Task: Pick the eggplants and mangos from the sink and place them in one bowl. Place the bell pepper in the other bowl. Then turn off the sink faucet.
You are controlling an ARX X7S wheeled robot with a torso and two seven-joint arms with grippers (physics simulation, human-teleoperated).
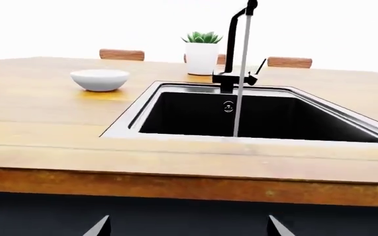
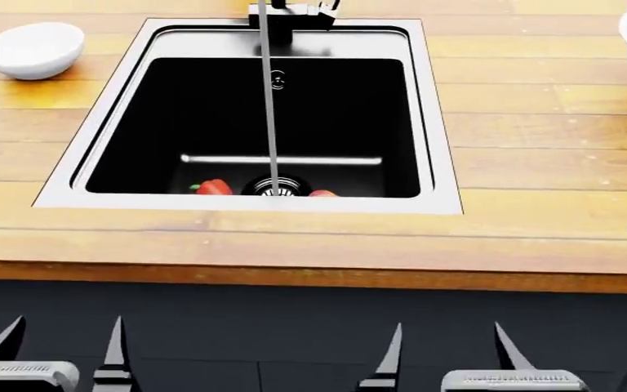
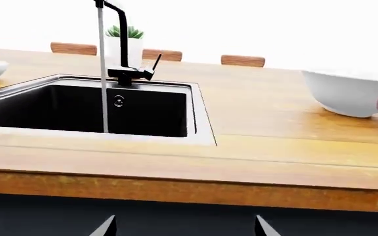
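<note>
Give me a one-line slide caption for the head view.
Both open grippers, left and right, wait below the wooden counter while water runs into the black sink.

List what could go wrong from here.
Water runs from the faucet onto the drain, so whatever gets picked is probably wet and may slip. The near sink wall hides most of the floor; only two red bits show, so produce may be misjudged.

Left pincer (image 2: 58, 351) and right pincer (image 2: 447, 351) hang spread, empty
</note>
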